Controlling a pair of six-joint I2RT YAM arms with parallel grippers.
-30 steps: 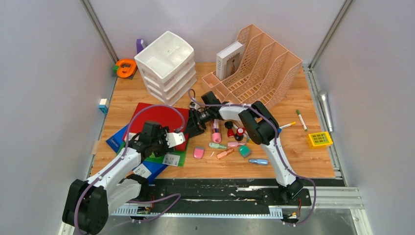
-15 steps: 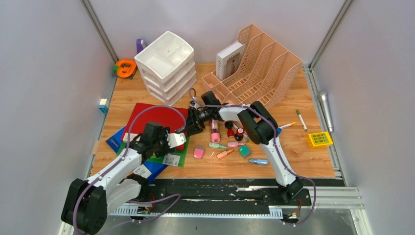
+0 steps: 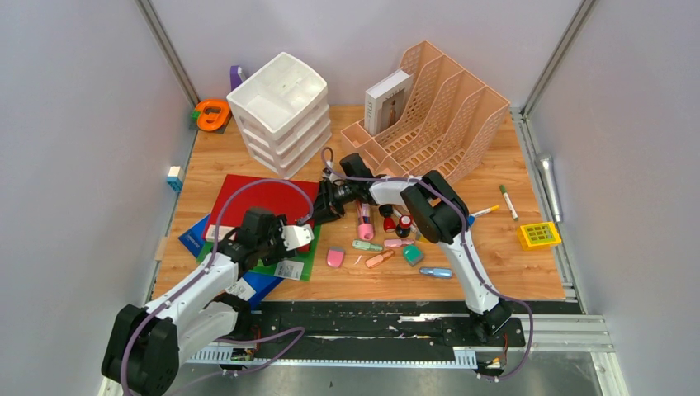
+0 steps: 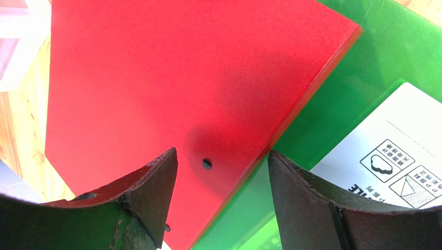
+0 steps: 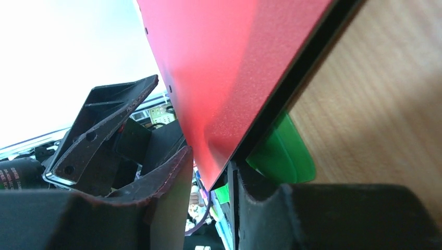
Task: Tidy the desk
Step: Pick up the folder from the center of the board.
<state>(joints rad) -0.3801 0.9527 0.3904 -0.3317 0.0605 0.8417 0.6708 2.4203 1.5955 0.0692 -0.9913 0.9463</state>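
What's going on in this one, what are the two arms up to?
The right gripper is closing on the edge of the red folder, which sits between its fingers. The left gripper hovers open just above the same folder, near where it overlaps the green folder, touching nothing. Small items lie scattered on the desk, not yet sorted.

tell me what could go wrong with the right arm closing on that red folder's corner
The right gripper is about to pinch only a corner of the red folder, so it may slip out when lifted. The green folder underneath could drag along. The open left gripper hovers over the same folder; the arms might collide.
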